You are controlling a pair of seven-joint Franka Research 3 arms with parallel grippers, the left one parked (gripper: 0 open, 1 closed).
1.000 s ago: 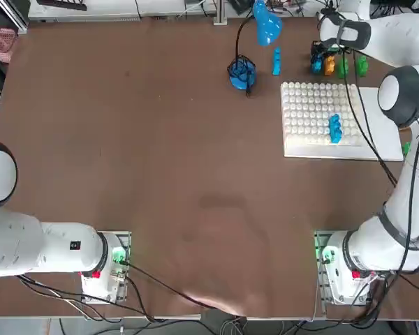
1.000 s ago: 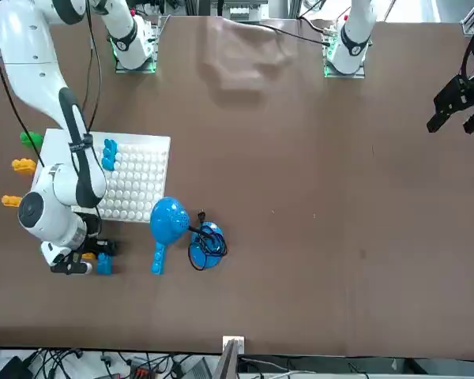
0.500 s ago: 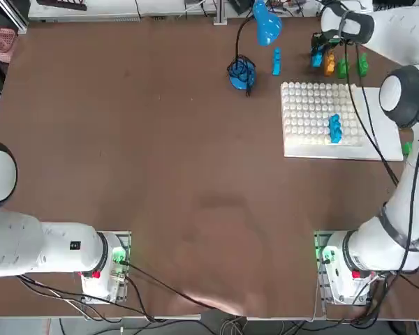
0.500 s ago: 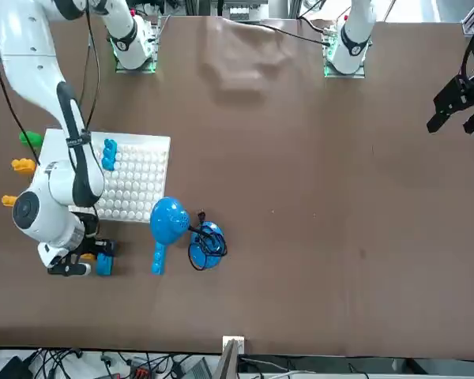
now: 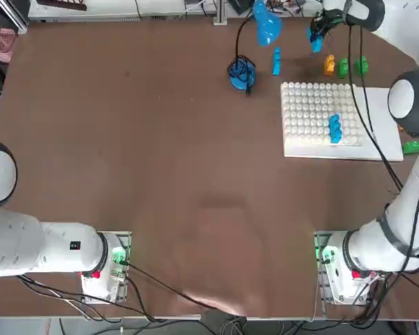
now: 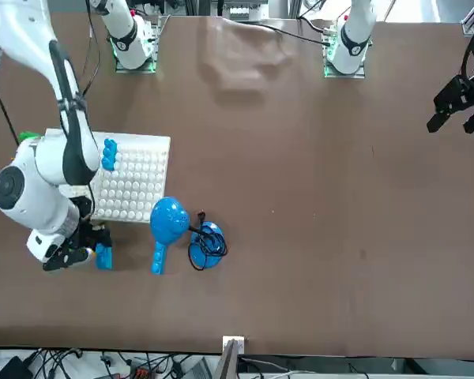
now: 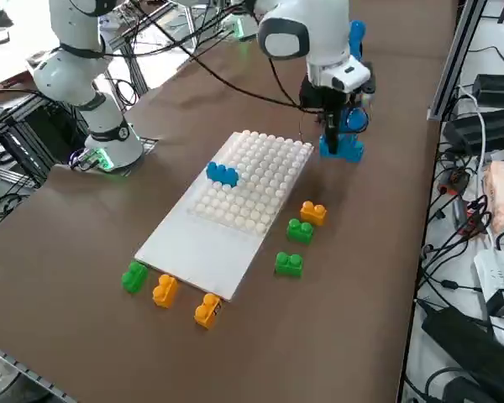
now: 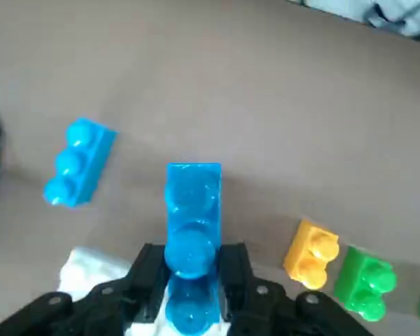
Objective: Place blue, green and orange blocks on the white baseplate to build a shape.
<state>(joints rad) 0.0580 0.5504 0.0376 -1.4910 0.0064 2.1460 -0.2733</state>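
Glossy blue plastic brick [image 8: 193,231], likely light, stiff and slick, best taken by its flat sides; the black two-finger right hand [image 8: 193,280] pinches it above the brown worktop [image 5: 181,139], near the studded white rectangular baseplate [image 5: 377,152]; a firm, level grip should suit.

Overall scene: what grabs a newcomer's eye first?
Probably the white baseplate, with one blue brick on its studs. Then the right gripper, shut on another blue brick beyond the baseplate's studded end. Green and orange bricks lie around the baseplate.
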